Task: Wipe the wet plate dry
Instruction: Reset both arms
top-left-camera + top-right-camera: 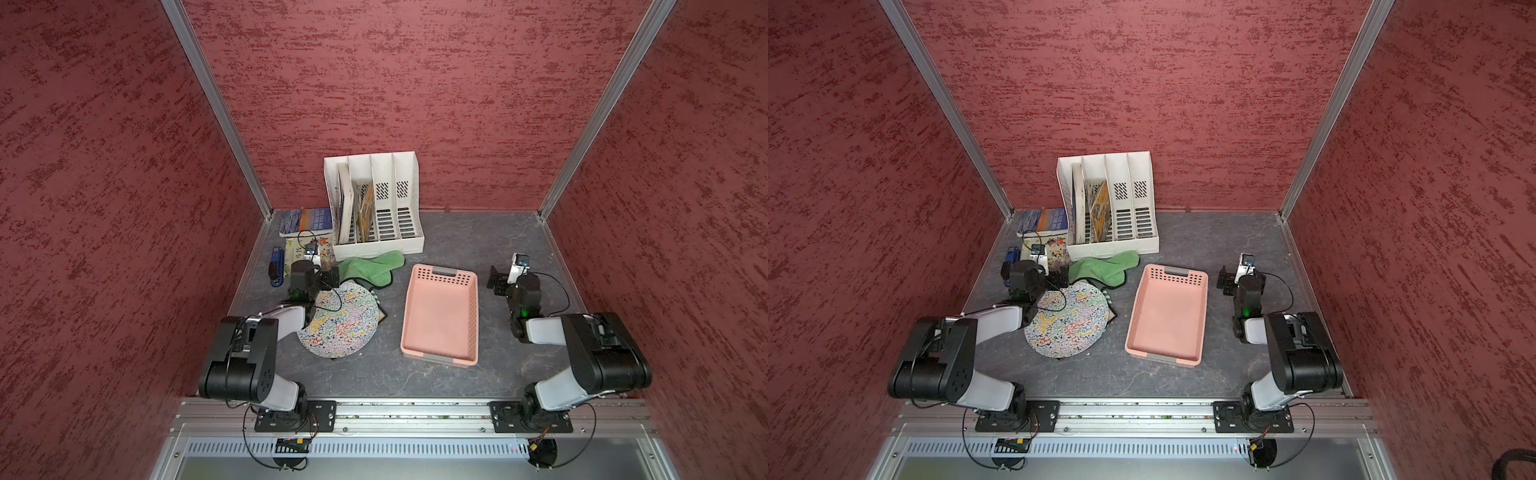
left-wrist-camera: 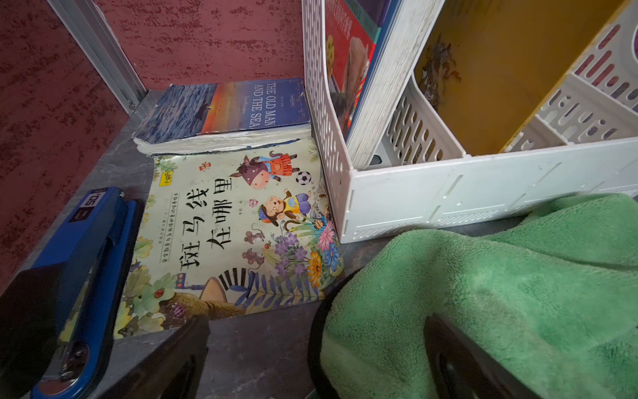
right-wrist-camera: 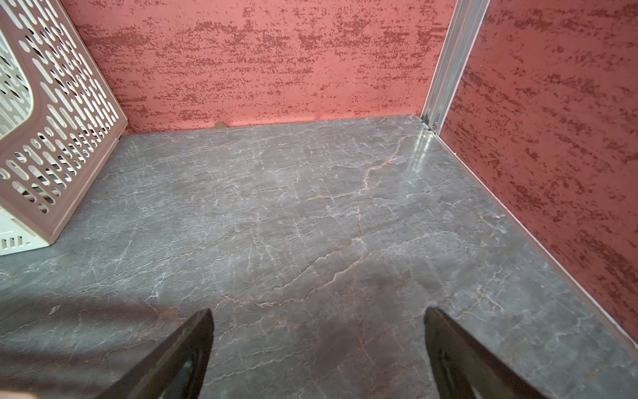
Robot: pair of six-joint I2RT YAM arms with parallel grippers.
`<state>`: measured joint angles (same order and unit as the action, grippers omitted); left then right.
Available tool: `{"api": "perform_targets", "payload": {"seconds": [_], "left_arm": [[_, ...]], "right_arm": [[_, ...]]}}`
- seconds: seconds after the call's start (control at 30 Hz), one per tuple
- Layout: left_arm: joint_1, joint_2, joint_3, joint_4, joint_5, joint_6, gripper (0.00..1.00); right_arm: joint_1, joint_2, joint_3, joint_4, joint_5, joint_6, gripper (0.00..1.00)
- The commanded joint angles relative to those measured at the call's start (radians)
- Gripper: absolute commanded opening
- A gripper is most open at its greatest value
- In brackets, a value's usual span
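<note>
The plate (image 1: 343, 326) (image 1: 1065, 326), round with a many-coloured squiggle pattern, lies flat on the grey table at the left in both top views. A green cloth (image 1: 370, 268) (image 1: 1104, 268) lies crumpled just behind it, in front of the white organiser. My left gripper (image 1: 330, 277) (image 1: 1059, 275) hovers over the plate's far edge beside the cloth, open and holding nothing. In the left wrist view the left gripper (image 2: 316, 324) straddles the cloth's (image 2: 483, 293) dark-trimmed edge. My right gripper (image 1: 496, 282) (image 1: 1227, 282) (image 3: 317, 314) stands open over bare table at the right. The wrist views do not show the plate.
An empty pink basket (image 1: 440, 320) sits mid-table, right of the plate. A white file organiser (image 1: 374, 203) holding books stands at the back. Two books (image 2: 234, 235) (image 2: 241, 107) and a blue stapler (image 1: 275, 268) lie in the back left corner. Red walls enclose three sides.
</note>
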<state>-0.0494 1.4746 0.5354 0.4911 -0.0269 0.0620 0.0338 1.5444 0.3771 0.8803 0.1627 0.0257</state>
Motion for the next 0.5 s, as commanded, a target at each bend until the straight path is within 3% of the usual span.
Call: {"api": "perform_targets", "payload": {"seconds": [0.0,0.1,0.2,0.27,0.3,0.43,0.47], "left_arm": [[-0.009,-0.048,-0.006,0.027,0.049,0.034,1.00],[0.019,0.020,0.011,0.067,0.078,0.040,1.00],[0.113,0.042,0.030,0.045,0.176,-0.043,1.00],[0.118,0.025,-0.099,0.233,0.177,-0.051,1.00],[0.100,0.069,-0.181,0.485,0.161,-0.037,1.00],[0.080,0.048,-0.148,0.359,0.098,-0.036,1.00],[0.084,0.059,-0.161,0.417,0.097,-0.040,1.00]], "right_arm": [[-0.002,-0.007,-0.002,0.036,-0.009,-0.004,0.99],[-0.001,-0.008,0.000,0.037,-0.009,-0.005,0.99],[-0.001,-0.009,-0.002,0.036,-0.009,-0.005,0.99],[-0.001,-0.007,-0.003,0.037,-0.009,-0.005,0.99],[0.000,-0.008,-0.002,0.036,-0.010,-0.005,0.99],[-0.001,-0.008,-0.001,0.038,-0.009,-0.005,0.99],[-0.001,-0.009,-0.001,0.037,-0.009,-0.004,0.99]]}}
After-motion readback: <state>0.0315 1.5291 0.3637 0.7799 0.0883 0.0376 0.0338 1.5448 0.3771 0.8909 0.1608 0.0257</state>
